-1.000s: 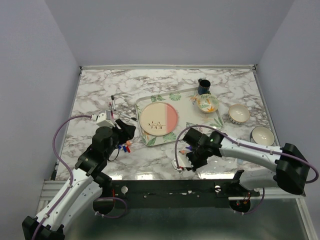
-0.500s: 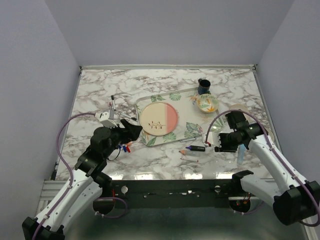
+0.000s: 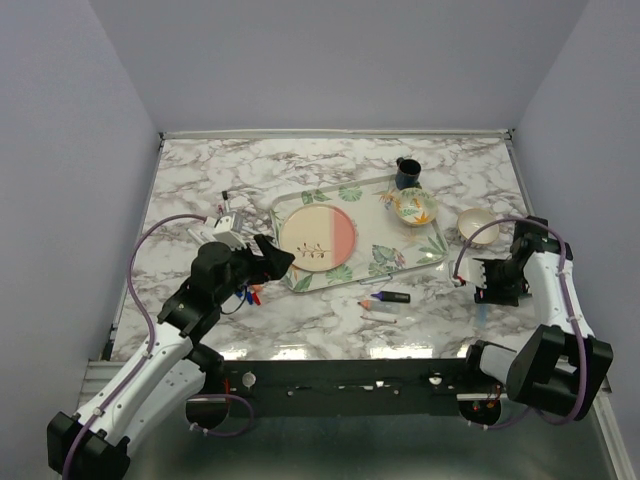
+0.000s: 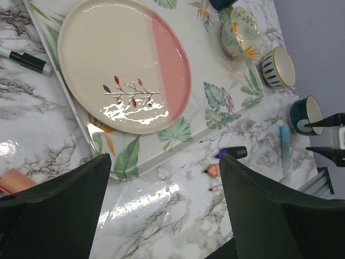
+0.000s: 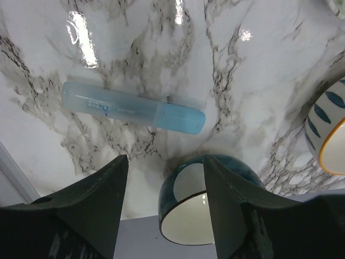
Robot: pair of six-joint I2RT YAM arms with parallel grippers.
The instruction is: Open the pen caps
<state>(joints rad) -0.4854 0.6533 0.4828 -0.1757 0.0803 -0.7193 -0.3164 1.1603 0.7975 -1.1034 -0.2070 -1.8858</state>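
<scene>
Marble surface (image 3: 330,165) carries everything, and both your claws hang over it with nothing in them. Your left claw (image 3: 275,252) is spread wide, with the tray (image 3: 372,215) edge right under its fingertips. Your right claw (image 5: 164,162) is parted too. The light-blue highlighter (image 5: 113,105) lies on the marble just ahead of its fingers, and the cap (image 5: 183,117) is at the end nearer the teal bowl (image 5: 210,178).

This looks like the pick-up before a pull. The barrel lies along the line your jaws close on, so I'd turn the wrist a quarter. Then come down on the paler barrel and leave the cap end free for the left claw. Mind the teal bowl under your fingers, close by the cap; a low approach could knock it.

The tray, ahead of the left claw, holds a bare plate (image 3: 316,238) and a patterned bowl (image 3: 413,205) that looks empty. The teal bowl and the striped bowl (image 5: 329,129) beside it show nothing inside. The cup (image 3: 407,173) sits far beyond both claws, and you cannot tell its contents. A purple highlighter (image 3: 392,297) lies between your claws.
</scene>
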